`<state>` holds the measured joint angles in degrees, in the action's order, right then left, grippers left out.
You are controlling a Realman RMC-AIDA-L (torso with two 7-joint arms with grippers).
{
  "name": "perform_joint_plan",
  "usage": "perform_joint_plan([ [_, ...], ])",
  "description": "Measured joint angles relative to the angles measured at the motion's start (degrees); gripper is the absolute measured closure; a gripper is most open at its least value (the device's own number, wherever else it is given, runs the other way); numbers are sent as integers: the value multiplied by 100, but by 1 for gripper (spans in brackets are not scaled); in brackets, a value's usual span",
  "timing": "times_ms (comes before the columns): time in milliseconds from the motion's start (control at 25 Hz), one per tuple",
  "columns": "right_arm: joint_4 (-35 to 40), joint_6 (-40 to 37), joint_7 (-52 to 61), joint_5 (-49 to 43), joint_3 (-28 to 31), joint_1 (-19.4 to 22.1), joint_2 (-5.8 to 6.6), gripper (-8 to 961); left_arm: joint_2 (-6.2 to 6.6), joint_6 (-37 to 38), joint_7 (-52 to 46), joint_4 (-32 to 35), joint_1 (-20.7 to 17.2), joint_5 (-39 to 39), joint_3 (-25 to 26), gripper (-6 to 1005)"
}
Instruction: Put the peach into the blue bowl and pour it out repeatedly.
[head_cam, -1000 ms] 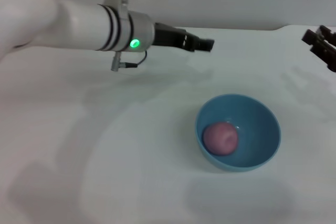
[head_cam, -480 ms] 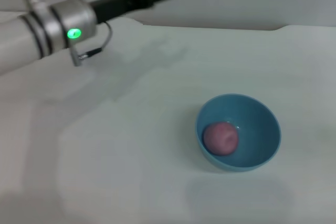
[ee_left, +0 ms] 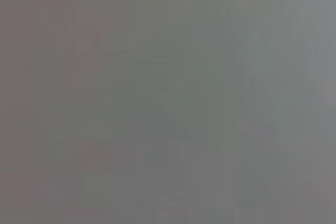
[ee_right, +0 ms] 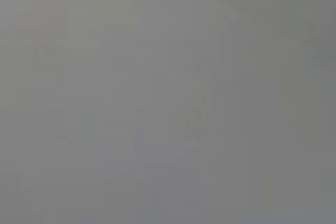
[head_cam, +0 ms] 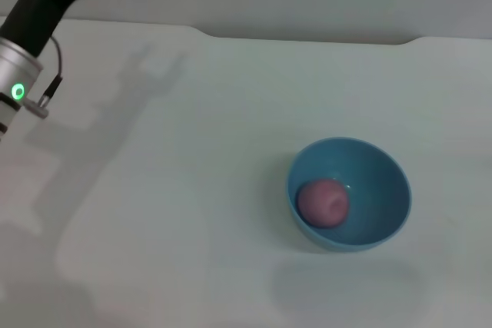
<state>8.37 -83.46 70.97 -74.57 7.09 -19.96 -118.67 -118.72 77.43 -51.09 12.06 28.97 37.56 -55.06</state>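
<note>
Peach [head_cam: 323,203] seated in blue bowl [head_cam: 384,182], lower right; pour-out judged next, bowl grasp needed. Left arm [head_cam: 34,17] raised upper left, fingers unseen; right gripper not shown.

blue bowl [head_cam: 382,182]: glossy, smooth | peach [head_cam: 323,202]: matte | table [head_cam: 192,190]: smooth white

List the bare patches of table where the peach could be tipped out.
The table is bare between the left arm and the blue bowl, and along the near edge. Only the bowl's spot is taken, with the peach inside it.
</note>
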Motion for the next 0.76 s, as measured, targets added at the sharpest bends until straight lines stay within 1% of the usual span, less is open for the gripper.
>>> perform_joint_plan([
  [120, -369, 290, -1390, -14, -21, 70, -9, 483, -10, -355, 1473, -303, 23, -133, 94, 195],
  [160, -536, 349, -1986, -14, -22, 81, -14, 483, -10, -355, 1473, -303, 23, -133, 94, 196],
  [200, -732, 367, -2609, -14, -24, 80, -18, 483, -18, -473, 1902, -405, 42, -162, 134, 197],
  [240, -922, 374, -3226, -14, -23, 73, -22, 483, -31, -692, 2890, -686, 144, -202, 238, 198],
  [360, -1464, 361, -4934, -14, -24, 14, -40, 483, -36, -774, 3645, -960, 245, -204, 301, 200],
  [520, -2126, 334, -6696, -14, -24, -112, -66, 483, -37, -851, 4118, -1237, 319, -170, 318, 200],
  [640, -2384, 337, -7128, -53, -30, -212, -79, 483, -37, -838, 4034, -1342, 316, -160, 355, 200],
  [760, -2414, 353, -7127, -117, -31, -240, -77, 483, -37, -812, 3831, -1361, 283, -158, 368, 200],
])
